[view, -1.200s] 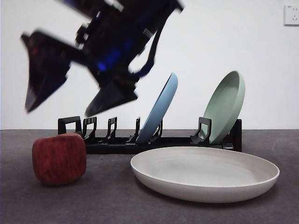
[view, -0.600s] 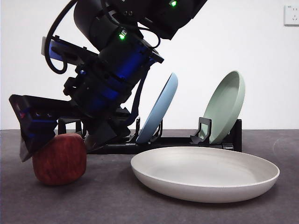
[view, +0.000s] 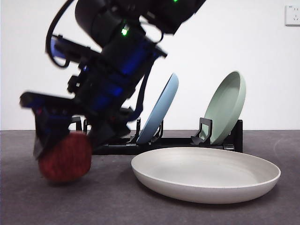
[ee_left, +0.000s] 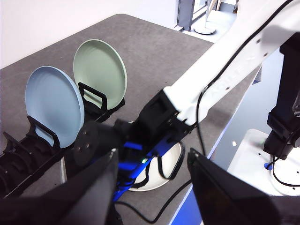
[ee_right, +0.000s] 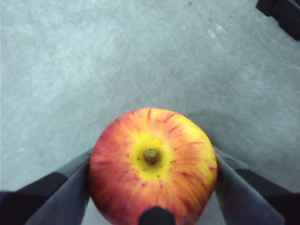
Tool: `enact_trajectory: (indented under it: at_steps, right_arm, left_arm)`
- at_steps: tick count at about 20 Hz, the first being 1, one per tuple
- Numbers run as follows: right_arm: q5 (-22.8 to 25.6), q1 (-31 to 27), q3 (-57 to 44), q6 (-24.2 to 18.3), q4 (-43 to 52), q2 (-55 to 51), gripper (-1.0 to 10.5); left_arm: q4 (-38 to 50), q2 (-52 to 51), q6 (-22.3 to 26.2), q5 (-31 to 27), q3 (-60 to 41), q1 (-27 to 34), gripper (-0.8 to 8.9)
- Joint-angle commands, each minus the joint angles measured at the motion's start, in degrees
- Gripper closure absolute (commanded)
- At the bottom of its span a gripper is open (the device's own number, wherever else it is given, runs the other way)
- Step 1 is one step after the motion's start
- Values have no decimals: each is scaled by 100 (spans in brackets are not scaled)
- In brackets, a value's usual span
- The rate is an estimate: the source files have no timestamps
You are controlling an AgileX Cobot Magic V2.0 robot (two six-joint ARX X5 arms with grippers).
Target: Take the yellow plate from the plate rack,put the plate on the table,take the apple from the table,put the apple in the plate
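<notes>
Right wrist view shows the apple point(ee_right: 152, 166) from above: red skin streaked with yellow, a yellow patch around a short brown stem, and the right tool point(ee_right: 152, 187) pinching it, one grey jaw pressed to each side. Its underside is hidden there, so whether it touches the bench point(ee_right: 93, 70) cannot be told from that view. Front view blurs the apple point(view: 65, 157) and the arm over it; the fruit sits low at the left, at or just above the bench, and its top is covered by the dark tool. Just beside it, to the right, the yellow plate point(view: 205, 174) lies flat on the bench, cream and empty. Behind stands the rack point(view: 164, 143), partly hidden by the arm, holding a blue plate point(view: 161, 105) and a green plate point(view: 227, 105). Left tool point(ee_left: 152, 187) hangs high, jaws spread.
</notes>
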Motion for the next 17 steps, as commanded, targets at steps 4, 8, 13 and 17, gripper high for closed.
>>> enact_trajectory:
  at_steps: [4, 8, 13, 17]
  right_arm:
    - [699, -201, 4, -269, -1165, -1543, 958]
    - [715, -813, -74, -293, -2428, -2181, 959]
    - [404, -1342, -1134, -306, -2090, -2310, 959]
    - [426, -1397, -1799, -304, -1384, -2308, 959]
  left_arm:
    - [48, -9, -42, -20, -24, 11, 566]
    - [240, -9, -42, -7, -24, 11, 566]
    - [234, -7, -81, -9, -24, 11, 566]
    - [236, 44, -79, -11, -24, 11, 566]
